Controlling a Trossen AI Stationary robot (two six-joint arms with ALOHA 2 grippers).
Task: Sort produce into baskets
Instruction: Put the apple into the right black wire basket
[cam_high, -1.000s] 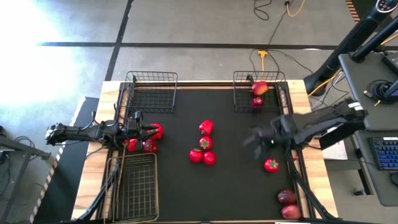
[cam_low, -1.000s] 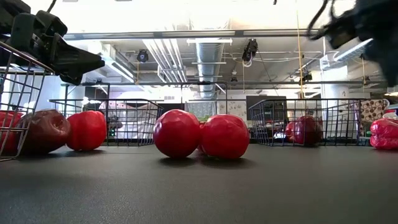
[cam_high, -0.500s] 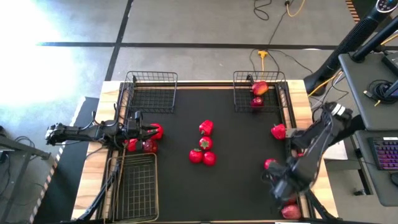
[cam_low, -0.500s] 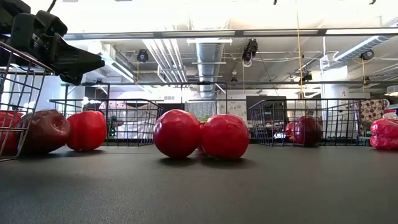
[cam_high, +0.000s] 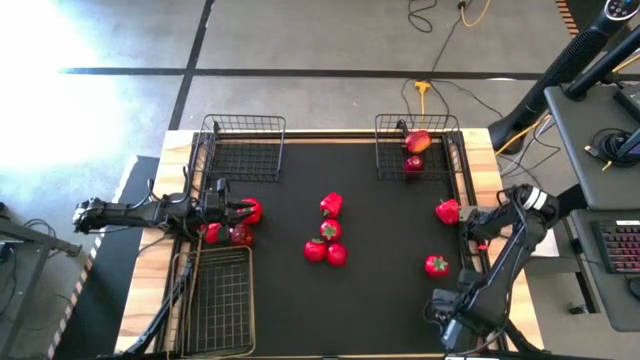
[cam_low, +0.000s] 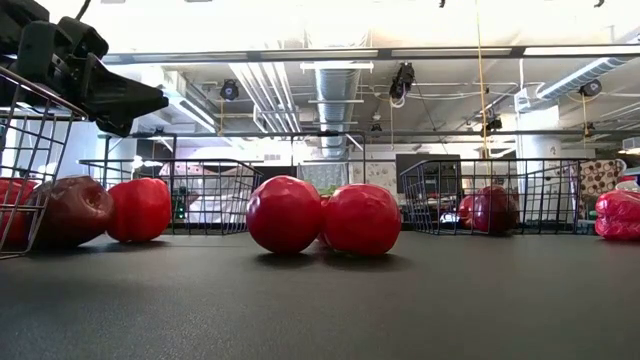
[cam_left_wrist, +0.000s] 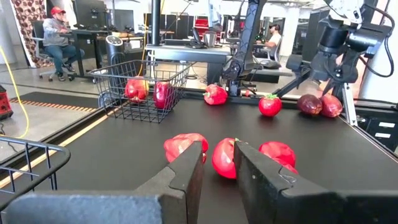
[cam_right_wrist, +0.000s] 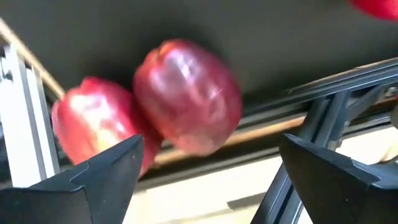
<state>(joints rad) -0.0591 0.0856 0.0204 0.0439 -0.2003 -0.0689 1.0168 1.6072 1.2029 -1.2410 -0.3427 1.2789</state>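
My right gripper (cam_right_wrist: 210, 149) is open over two dark red apples (cam_right_wrist: 186, 96) (cam_right_wrist: 93, 130) that lie side by side at the table's near right edge; in the high view the right arm (cam_high: 470, 300) hides them. My left gripper (cam_left_wrist: 219, 152) is open and empty above the table's left side (cam_high: 237, 209), beside three red items (cam_high: 251, 210) (cam_high: 212, 232) (cam_high: 240, 235). Several tomatoes and a pepper (cam_high: 332, 206) lie mid-table. The far right basket (cam_high: 440, 125) holds two apples (cam_high: 417, 142).
An empty basket (cam_high: 243, 125) stands at the far left and a long empty basket (cam_high: 215, 300) at the near left. A pepper (cam_high: 448, 211) and a tomato (cam_high: 436, 265) lie on the right side. People sit in the room beyond the table (cam_left_wrist: 59, 31).
My right gripper has swung from the table's middle right toward the near right corner and has come down over the two apples there. The produce has stayed where it was.
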